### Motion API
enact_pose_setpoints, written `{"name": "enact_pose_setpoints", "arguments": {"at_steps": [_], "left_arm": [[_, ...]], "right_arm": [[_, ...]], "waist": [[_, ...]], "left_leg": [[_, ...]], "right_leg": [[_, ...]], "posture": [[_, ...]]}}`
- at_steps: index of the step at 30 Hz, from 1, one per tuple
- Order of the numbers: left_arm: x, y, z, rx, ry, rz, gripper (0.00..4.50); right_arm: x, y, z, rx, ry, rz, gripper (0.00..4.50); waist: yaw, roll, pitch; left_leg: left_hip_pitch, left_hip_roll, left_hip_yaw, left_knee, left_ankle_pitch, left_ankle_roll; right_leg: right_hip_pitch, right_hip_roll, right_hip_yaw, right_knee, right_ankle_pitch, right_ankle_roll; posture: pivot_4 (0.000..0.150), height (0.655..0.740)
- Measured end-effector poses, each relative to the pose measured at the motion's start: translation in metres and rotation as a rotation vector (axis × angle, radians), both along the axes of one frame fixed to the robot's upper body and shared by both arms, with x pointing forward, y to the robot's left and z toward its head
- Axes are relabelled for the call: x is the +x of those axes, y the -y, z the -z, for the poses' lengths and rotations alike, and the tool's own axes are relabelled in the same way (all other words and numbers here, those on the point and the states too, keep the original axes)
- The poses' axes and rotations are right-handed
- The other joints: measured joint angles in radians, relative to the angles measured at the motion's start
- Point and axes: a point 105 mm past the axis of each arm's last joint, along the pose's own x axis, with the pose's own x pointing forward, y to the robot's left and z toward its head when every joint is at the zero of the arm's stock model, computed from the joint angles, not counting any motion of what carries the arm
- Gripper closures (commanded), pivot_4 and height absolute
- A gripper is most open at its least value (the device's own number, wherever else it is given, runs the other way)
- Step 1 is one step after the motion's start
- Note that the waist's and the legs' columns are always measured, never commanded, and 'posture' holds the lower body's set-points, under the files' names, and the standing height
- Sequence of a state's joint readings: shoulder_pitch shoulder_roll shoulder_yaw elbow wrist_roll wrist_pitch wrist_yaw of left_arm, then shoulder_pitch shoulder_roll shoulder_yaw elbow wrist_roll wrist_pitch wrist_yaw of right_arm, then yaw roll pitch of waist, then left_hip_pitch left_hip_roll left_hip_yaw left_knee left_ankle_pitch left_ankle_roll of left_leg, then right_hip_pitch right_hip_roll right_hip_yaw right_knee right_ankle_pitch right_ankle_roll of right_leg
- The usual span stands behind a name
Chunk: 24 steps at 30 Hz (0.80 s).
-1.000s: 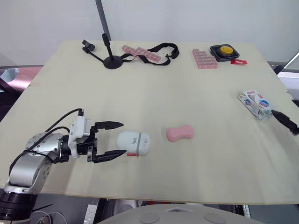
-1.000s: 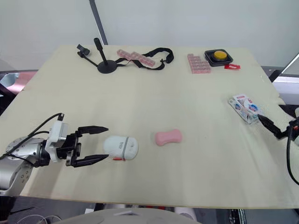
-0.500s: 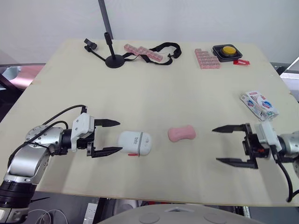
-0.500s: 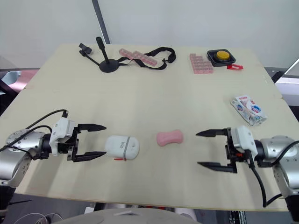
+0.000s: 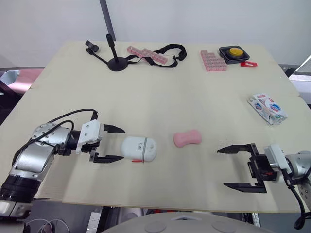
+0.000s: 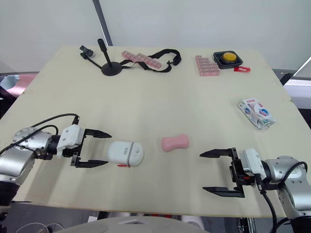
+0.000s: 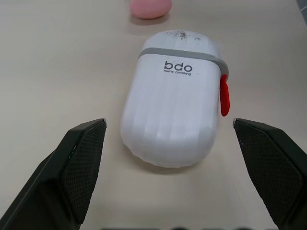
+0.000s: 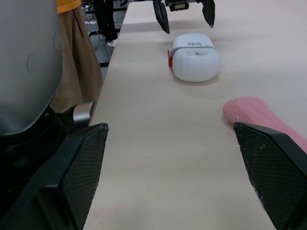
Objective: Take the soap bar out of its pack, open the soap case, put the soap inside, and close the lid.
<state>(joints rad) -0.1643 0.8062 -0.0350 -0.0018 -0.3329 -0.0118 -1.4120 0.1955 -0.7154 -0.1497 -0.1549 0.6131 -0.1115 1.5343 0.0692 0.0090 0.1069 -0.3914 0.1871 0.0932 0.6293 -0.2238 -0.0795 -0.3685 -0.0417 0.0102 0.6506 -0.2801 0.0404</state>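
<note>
On the bench [image 5: 160, 87], soap [image 5: 187, 138] lies unpacked, case [image 5: 139, 148] unopened; I hold left end effector [image 5: 119, 143] and right end effector [image 5: 221, 167] agape.

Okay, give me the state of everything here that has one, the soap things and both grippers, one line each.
soap case: lid closed, lying on the table.
soap bar: out of its pack, lying bare on the table.
soap pack: lying near the table's right edge, apart from the soap bar.
left gripper: jaws open, holding nothing, at the soap case's end.
right gripper: jaws open, holding nothing.
</note>
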Motion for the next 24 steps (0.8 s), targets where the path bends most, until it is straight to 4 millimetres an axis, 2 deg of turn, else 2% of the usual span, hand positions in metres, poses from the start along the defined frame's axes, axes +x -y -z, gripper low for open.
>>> {"name": "enact_pose_setpoints", "arguments": {"at_steps": [4, 10, 17, 24], "left_arm": [[0.008, 0.004, -0.002, 0.017, 0.005, 0.026, 0.0], [0.001, 0.019, 0.01, 0.025, -0.057, 0.111, 0.0], [-0.001, 0.024, 0.02, 0.041, -0.07, 0.135, 0.0], [0.008, 0.031, 0.023, 0.035, -0.034, 0.109, 0.0]], "right_arm": [[0.004, -0.004, -0.001, 0.012, 0.012, 0.001, 0.04], [0.006, -0.005, -0.001, 0.011, 0.016, 0.014, 0.04], [0.007, -0.005, -0.002, 0.007, 0.013, 0.031, 0.04], [0.01, -0.007, -0.001, -0.003, 0.009, 0.047, 0.04]], "waist": [[0.0, 0.0, 0.0], [-0.001, 0.0, 0.0], [0.002, 0.0, 0.0], [0.001, 0.0, 0.0]], "left_leg": [[0.0, -0.001, 0.0, 0.0, 0.0, 0.001], [-0.002, -0.001, 0.0, 0.0, 0.0, 0.001], [-0.002, -0.001, 0.0, 0.0, 0.0, 0.001], [-0.001, -0.001, 0.0, 0.001, 0.0, 0.001]], "right_leg": [[-0.001, -0.001, 0.0, 0.001, -0.001, -0.001], [-0.003, -0.001, 0.0, 0.002, -0.001, -0.002], [-0.002, -0.001, 0.0, 0.002, -0.001, -0.002], [-0.002, -0.001, 0.0, 0.003, -0.001, -0.002]], "posture": [[0.15, 0.74], [0.15, 0.74], [0.15, 0.74], [0.15, 0.74]]}}
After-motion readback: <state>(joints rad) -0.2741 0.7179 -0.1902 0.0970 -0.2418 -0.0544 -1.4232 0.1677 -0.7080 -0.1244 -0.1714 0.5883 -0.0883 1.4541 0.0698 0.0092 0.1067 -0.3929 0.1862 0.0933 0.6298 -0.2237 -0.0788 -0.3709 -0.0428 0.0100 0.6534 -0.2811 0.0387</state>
